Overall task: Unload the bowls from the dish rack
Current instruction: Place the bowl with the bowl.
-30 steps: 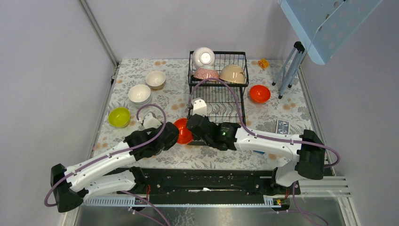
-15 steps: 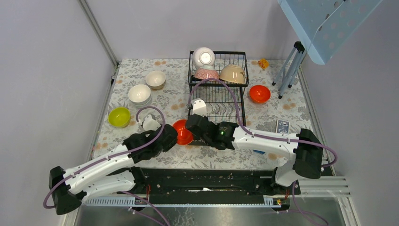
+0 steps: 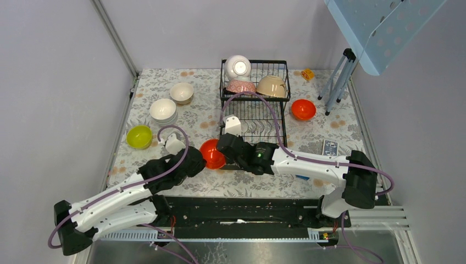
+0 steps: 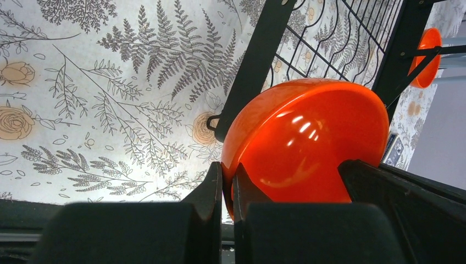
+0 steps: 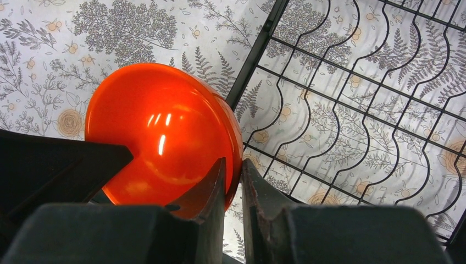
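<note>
An orange-red bowl [image 3: 211,153] hangs on edge between both arms at the front left corner of the black wire dish rack [image 3: 258,124]. My left gripper [image 3: 201,160] is shut on its left rim [image 4: 302,143], with the fingertips [image 4: 228,171] pinching the edge. My right gripper [image 3: 223,150] pinches the opposite rim [image 5: 159,132] between its fingertips [image 5: 233,165]. The rack's upper basket holds a white bowl [image 3: 238,66], a pink-patterned bowl [image 3: 241,86] and a beige bowl [image 3: 271,86]. The lower tray [image 5: 351,93] shows bare wire.
On the cloth stand a cream bowl [image 3: 181,92], a white bowl [image 3: 163,110] and a yellow-green bowl [image 3: 139,136] at left. Another orange bowl [image 3: 303,109] is right of the rack. A tripod [image 3: 336,82], a small orange object [image 3: 308,73] and a blue card [image 3: 329,147] lie at right.
My left arm has drawn back slightly towards the near left. The orange bowl and my right gripper have barely moved. Both grippers stay on the bowl.
</note>
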`<state>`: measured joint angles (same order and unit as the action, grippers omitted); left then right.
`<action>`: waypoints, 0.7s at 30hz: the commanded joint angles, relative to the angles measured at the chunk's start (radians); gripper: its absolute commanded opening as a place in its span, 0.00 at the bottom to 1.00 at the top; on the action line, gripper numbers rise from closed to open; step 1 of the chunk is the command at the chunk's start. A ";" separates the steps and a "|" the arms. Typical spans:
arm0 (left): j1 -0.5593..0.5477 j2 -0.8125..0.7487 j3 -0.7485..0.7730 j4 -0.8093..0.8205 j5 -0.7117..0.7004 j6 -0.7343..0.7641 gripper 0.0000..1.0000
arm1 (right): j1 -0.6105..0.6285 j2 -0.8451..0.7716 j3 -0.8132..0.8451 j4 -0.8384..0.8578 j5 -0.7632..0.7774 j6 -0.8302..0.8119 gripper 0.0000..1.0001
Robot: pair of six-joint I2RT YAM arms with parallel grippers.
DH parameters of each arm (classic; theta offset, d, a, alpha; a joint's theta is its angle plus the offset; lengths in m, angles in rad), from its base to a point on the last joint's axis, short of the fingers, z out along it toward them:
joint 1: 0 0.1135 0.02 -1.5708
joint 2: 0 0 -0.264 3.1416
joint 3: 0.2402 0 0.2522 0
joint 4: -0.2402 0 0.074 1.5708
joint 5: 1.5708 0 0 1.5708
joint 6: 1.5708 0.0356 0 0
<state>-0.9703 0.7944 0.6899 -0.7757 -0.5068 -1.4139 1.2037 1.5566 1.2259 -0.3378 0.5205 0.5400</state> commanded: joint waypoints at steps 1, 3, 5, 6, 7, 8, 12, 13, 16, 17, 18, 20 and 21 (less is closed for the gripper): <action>-0.004 -0.031 0.032 0.150 0.043 0.044 0.00 | -0.001 0.019 0.044 -0.035 -0.016 -0.010 0.02; -0.004 -0.017 0.060 0.107 0.026 0.023 0.00 | -0.001 0.025 0.058 -0.049 -0.003 -0.012 0.11; -0.004 0.003 0.094 0.056 0.007 0.006 0.00 | 0.000 0.029 0.069 -0.060 0.004 -0.015 0.18; -0.004 0.013 0.108 0.034 -0.002 -0.005 0.00 | -0.001 0.031 0.073 -0.063 0.006 -0.016 0.23; -0.004 0.023 0.117 0.019 -0.010 -0.017 0.00 | -0.001 0.032 0.078 -0.066 0.008 -0.017 0.28; -0.004 0.033 0.125 0.005 -0.016 -0.026 0.00 | -0.001 0.033 0.083 -0.070 0.009 -0.016 0.31; -0.004 0.067 0.143 -0.033 -0.036 -0.055 0.00 | -0.001 0.040 0.101 -0.083 0.016 -0.011 0.42; -0.004 0.073 0.146 -0.043 -0.042 -0.060 0.00 | -0.001 0.041 0.104 -0.086 0.017 -0.011 0.44; -0.004 0.085 0.151 -0.073 -0.065 -0.080 0.00 | -0.001 0.040 0.117 -0.097 0.023 -0.010 0.48; -0.004 0.089 0.153 -0.087 -0.077 -0.090 0.00 | -0.001 0.040 0.121 -0.100 0.024 -0.009 0.48; -0.004 0.094 0.157 -0.102 -0.091 -0.099 0.00 | 0.000 0.038 0.123 -0.103 0.022 -0.006 0.49; -0.004 0.108 0.166 -0.139 -0.122 -0.115 0.00 | 0.000 0.031 0.127 -0.105 0.019 -0.005 0.50; -0.004 0.117 0.171 -0.155 -0.135 -0.123 0.00 | 0.002 0.027 0.128 -0.105 0.018 -0.003 0.51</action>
<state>-0.9722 0.8936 0.7963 -0.8845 -0.5552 -1.4818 1.2041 1.5929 1.3060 -0.4259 0.5220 0.5320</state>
